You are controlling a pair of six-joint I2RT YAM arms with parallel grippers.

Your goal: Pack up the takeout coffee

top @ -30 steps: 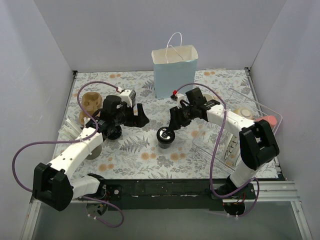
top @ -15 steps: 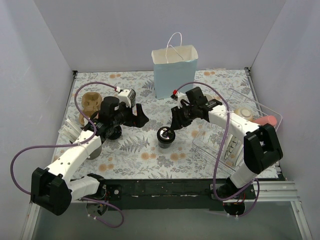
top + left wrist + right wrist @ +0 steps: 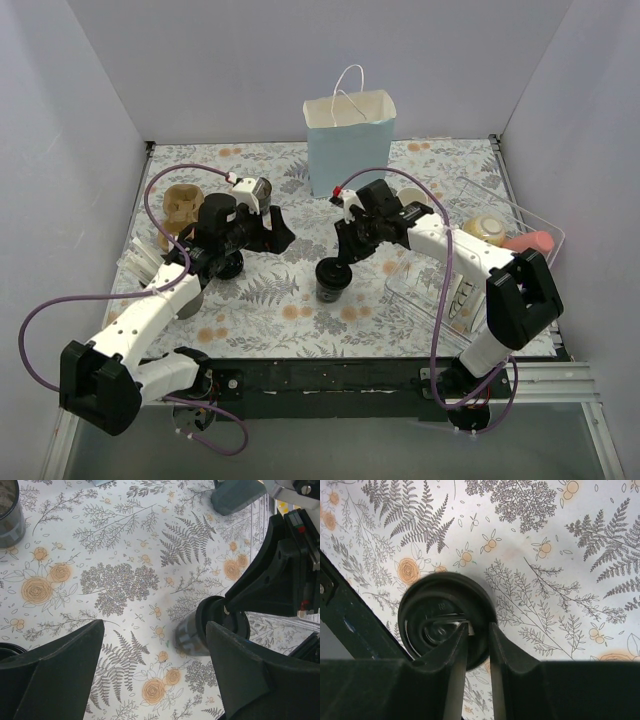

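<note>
Position of the takeout coffee [image 3: 332, 278]: upright on the bench [image 3: 270, 300], near the middle, slightly toward the near edge. The black lid is fitted, and the dark paper wall is seen below it in the left wrist view [image 3: 192, 639].

The right hand [image 3: 341, 262] is lowered onto the cup from the far side. In the right wrist view, the fingers [image 3: 454, 652] are set close together astride the near rim of the lid [image 3: 427, 612], one inside the rim and one outside it. Whether the rim is clamped firmly cannot be told.

The left hand [image 3: 277, 229] is held above the bench, to the left of the cup and apart from it. Its fingers [image 3: 55, 667] are spread wide, with nothing between them but the flowered bench cover.

A light-blue paper bag [image 3: 350, 145] is stood upright at the far edge of the bench, well behind the cup, mouth open, white handle raised. A clear plastic bin [image 3: 520, 218] is placed at the right side.
</note>
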